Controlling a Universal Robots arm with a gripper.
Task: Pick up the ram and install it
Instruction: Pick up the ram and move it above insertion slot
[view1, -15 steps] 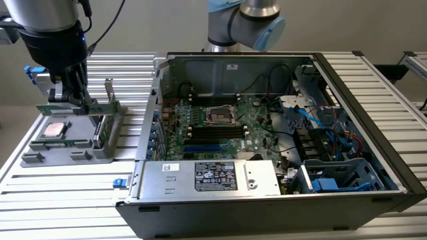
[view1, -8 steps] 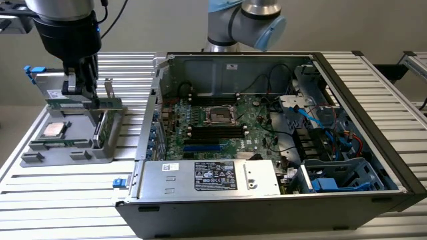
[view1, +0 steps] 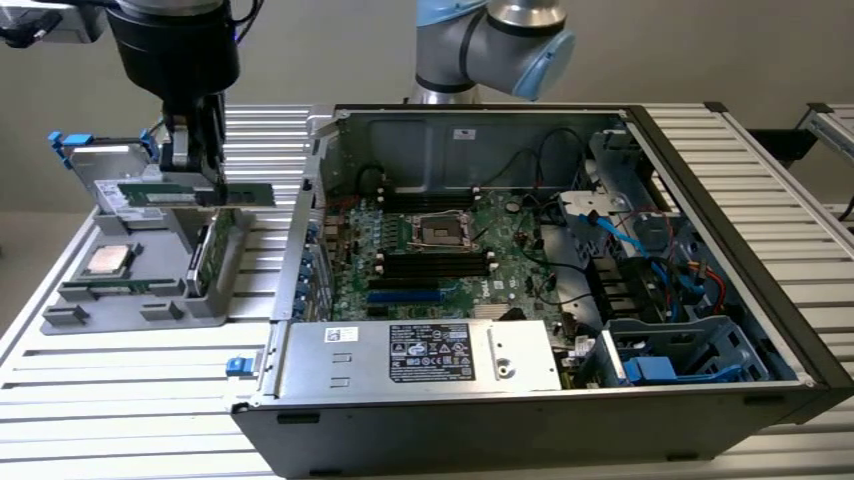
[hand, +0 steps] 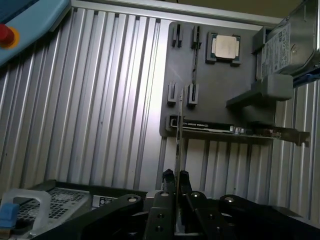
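**Ram gripped over parts tray, beside open computer**

Ram (view1: 247, 194), a slim green stick, sits clamped between the two fingers of the gripper (view1: 200, 186) in the upper left of the exterior view. The stick lies level and on its long edge. The fingers pinch it near its middle, so that green board sticks out on both sides of them. The black arm reaches down to it from the frame's top edge.

Directly under the held stick lies the grey parts tray (view1: 67, 316). On it a square silver processor chip (view1: 110, 260) lies flat at the exterior view's left, and a green expansion card (view1: 207, 262) stands on edge on the side nearer the computer. The tray rests on a ribbed metal table (view1: 120, 400).

To the exterior view's right of the tray, well apart from the stick, the open computer case (view1: 400, 150) lies on its side with the motherboard (view1: 514, 225) exposed.

In the wrist view the ram (hand: 179, 150) appears edge-on as a thin line running out from the closed gripper (hand: 176, 176). Beyond it are the tray (hand: 220, 90), the processor chip (hand: 225, 47) and the expansion card (hand: 210, 126).
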